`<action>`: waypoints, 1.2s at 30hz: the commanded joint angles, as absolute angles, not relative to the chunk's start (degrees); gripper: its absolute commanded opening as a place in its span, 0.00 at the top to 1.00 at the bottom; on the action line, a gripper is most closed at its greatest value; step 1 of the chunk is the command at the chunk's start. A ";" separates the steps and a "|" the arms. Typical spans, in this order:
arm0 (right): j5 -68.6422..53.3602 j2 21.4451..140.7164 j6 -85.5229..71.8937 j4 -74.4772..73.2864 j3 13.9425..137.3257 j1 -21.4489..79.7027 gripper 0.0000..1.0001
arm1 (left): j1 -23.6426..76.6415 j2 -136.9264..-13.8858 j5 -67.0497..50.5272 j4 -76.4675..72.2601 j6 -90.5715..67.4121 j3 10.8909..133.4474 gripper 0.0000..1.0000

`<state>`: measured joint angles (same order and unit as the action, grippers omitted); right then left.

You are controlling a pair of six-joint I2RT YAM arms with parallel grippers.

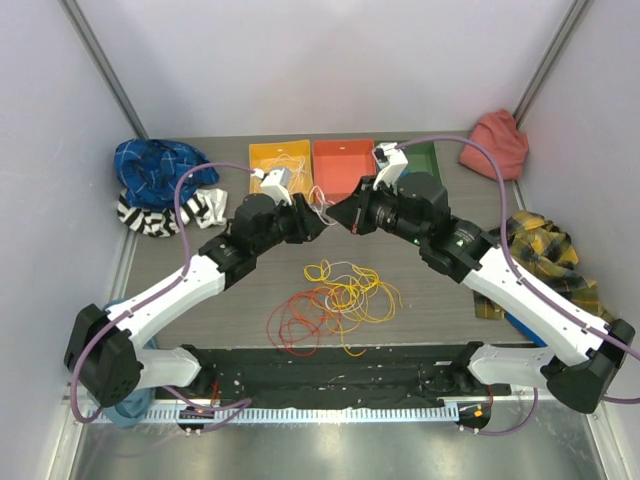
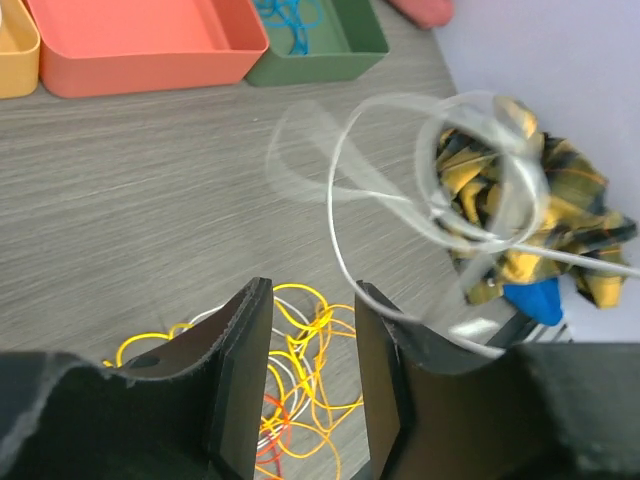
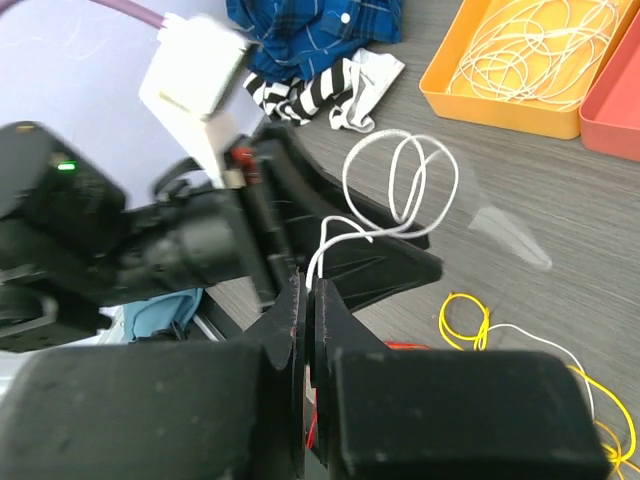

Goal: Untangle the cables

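A loose pile of yellow, orange, red and white cables point(image 1: 335, 298) lies on the table in front of both arms. My right gripper point(image 1: 340, 215) is raised above the pile. It is shut on a white cable point(image 3: 400, 185), as the right wrist view point(image 3: 308, 285) shows, and the cable loops upward from the jaws. My left gripper point(image 1: 318, 222) faces it closely and is open point(image 2: 312, 290). The white cable point(image 2: 345, 215) hangs in loops in front of it and crosses over its right finger point(image 2: 375, 330). The pile point(image 2: 300, 350) shows below between its fingers.
A yellow tray point(image 1: 258, 150) holding white cables, an orange-red tray point(image 1: 343, 147) and a green tray point(image 1: 428, 148) stand at the back. A blue plaid cloth point(image 1: 155, 165) and a striped cloth point(image 1: 150, 215) lie on the left. A pink cloth point(image 1: 497, 140) and a yellow plaid cloth point(image 1: 550, 260) lie on the right.
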<state>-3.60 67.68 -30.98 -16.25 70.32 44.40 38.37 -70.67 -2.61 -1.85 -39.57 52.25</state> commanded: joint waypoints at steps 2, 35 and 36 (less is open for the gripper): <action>-3.43 63.20 -30.68 -14.76 72.16 44.39 0.99 | 38.41 -71.98 -1.76 -3.51 -37.27 55.11 0.52; -5.36 62.05 -32.96 -13.27 73.92 44.39 0.99 | 38.50 -80.68 -13.18 -40.34 -50.71 40.43 0.53; -5.10 62.05 -32.96 -13.27 73.92 44.47 0.99 | 38.41 -80.68 -13.36 -40.34 -50.63 40.43 0.60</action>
